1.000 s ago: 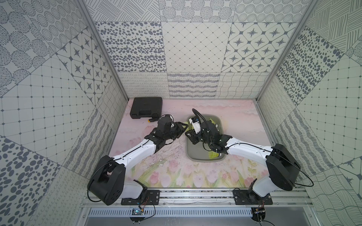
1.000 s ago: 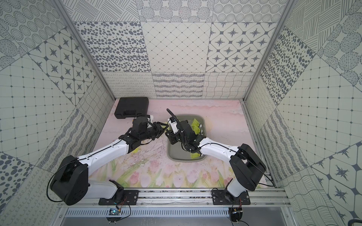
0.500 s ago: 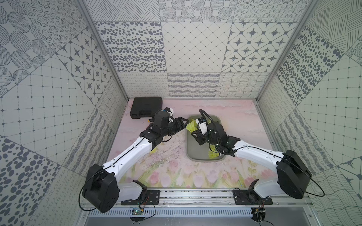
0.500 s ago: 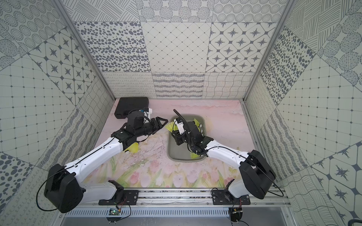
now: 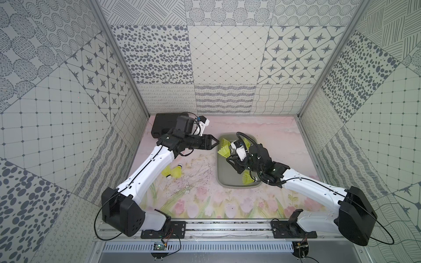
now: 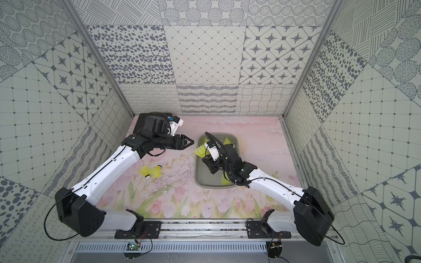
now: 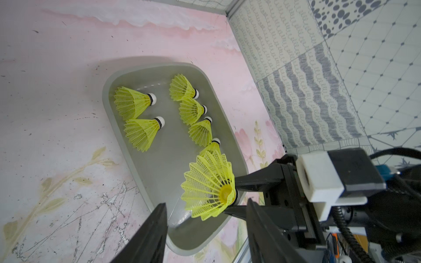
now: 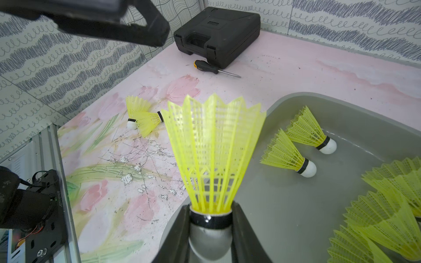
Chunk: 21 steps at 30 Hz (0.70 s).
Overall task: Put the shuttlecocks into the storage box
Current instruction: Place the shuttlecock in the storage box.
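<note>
The grey storage box [image 5: 218,175] [image 6: 197,177] [image 7: 109,91] [image 8: 341,100] lies right of the mat's middle. Several neon yellow shuttlecocks [image 7: 134,104] lie in it. My right gripper [image 8: 210,230] [image 5: 230,157] is shut on the cork of one shuttlecock [image 8: 209,148] [image 7: 209,189] [image 6: 200,151], held over the box's left rim with its skirt pointing left. My left gripper [image 5: 217,143] [image 6: 192,142] [image 7: 207,227] hovers by the box's far-left corner, open with nothing between its fingers. Two more shuttlecocks [image 5: 173,172] [image 6: 151,172] [image 8: 141,117] lie together on the mat, under the left forearm.
A black hard case [image 5: 161,125] [image 8: 218,29] sits in the back-left corner, partly behind the left wrist. An orange-and-black screwdriver [image 8: 209,67] lies just in front of it. Patterned walls enclose the mat on three sides.
The left arm has stretched toward the back and its gripper has drawn a little away from the right one. The right gripper has shifted slightly right over the box, still holding its shuttlecock.
</note>
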{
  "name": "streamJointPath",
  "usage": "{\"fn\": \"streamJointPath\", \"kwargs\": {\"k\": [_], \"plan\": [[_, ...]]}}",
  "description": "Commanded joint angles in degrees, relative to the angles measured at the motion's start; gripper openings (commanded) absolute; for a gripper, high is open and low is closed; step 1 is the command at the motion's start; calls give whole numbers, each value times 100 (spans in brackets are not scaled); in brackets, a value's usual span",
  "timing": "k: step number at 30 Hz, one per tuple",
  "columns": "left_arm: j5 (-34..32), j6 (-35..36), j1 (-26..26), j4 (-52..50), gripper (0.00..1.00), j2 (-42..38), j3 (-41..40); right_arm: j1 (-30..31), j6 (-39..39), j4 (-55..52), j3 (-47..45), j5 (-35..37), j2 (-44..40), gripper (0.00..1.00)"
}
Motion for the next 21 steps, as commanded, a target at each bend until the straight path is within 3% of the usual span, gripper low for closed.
{"fn": "streamJointPath", "kwargs": {"k": [1, 8, 21], "plan": [[1050, 1568, 27, -1493, 54, 335, 410, 0, -252, 91, -55, -226, -167, 22], [1440, 1669, 37, -1561, 52, 522, 468, 0, -307, 69, -6, -376, -143, 23], [1711, 1721, -12, -1629, 41, 736, 529, -5, -317, 48, 80, -547, -57, 23]]}}
